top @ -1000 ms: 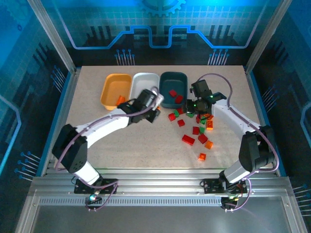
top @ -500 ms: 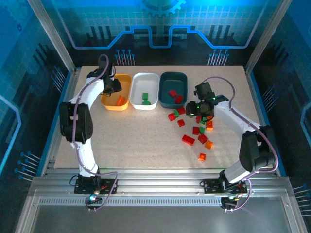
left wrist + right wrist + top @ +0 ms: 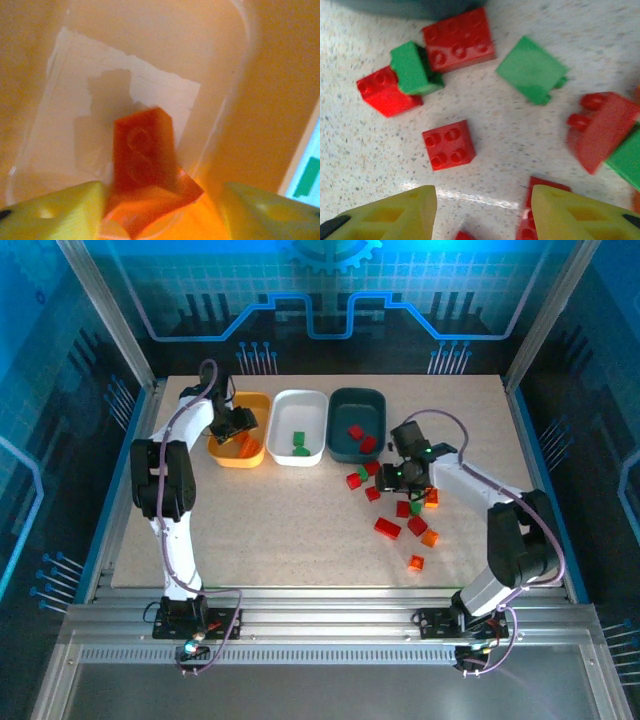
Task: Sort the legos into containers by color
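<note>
- Loose red, green and orange plastic lego bricks (image 3: 388, 528) lie scattered on the speckled surface (image 3: 280, 530).
- The right gripper (image 3: 398, 472) hovers low over them, its fingers (image 3: 385, 215) spread and empty, with a red square brick (image 3: 448, 145) just beyond.
- The dark teal tray (image 3: 345, 405) holds red bricks (image 3: 360, 436); the white tray (image 3: 300, 405) holds green ones (image 3: 299, 444).
- The left gripper (image 3: 240, 435) is over the orange-yellow tray (image 3: 225, 453), fingers (image 3: 55, 210) released; an orange brick (image 3: 145, 155) lies inside.

A speckled beige table (image 3: 270, 530) carries an orange-yellow tray (image 3: 255, 400), a white tray (image 3: 310, 415) and a dark teal tray (image 3: 357, 402) side by side. Red, green and orange bricks (image 3: 388, 528) lie scattered on its right half.
</note>
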`<state>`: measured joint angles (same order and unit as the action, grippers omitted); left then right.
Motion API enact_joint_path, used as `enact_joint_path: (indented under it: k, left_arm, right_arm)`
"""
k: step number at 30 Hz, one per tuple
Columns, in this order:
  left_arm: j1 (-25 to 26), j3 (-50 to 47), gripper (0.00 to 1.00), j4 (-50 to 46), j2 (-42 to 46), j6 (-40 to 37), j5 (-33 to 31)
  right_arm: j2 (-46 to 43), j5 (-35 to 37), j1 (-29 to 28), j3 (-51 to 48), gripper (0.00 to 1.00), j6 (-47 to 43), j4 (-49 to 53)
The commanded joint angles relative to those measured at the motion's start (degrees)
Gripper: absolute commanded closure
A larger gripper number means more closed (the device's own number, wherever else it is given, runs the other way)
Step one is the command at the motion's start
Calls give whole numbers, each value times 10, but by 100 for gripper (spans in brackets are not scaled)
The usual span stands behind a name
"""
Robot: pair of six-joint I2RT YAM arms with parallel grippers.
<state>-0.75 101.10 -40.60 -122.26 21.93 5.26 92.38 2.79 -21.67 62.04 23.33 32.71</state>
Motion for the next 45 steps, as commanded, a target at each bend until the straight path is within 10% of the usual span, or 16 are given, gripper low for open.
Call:
enact_joint_path:
  k: [1, 14, 20, 34, 45]
  left_arm:
    - [-1, 9, 24, -5, 33, 10, 49]
    - [29, -393, 3, 327, 364, 195, 204]
    - [110, -562, 1, 404, 502, 203, 154]
    - [148, -620, 1, 408, 555, 212, 147]
    - [242, -678, 1, 443, 564, 242, 90]
  right_arm:
    - [39, 29, -29, 36, 45, -23, 14]
    - [166, 22, -47, 107, 47, -41, 24]
    - [175, 44, -54, 105, 57, -40, 25]
    - [48, 103, -61, 132, 67, -29, 24]
    - [325, 75, -9, 452, 67, -27, 72]
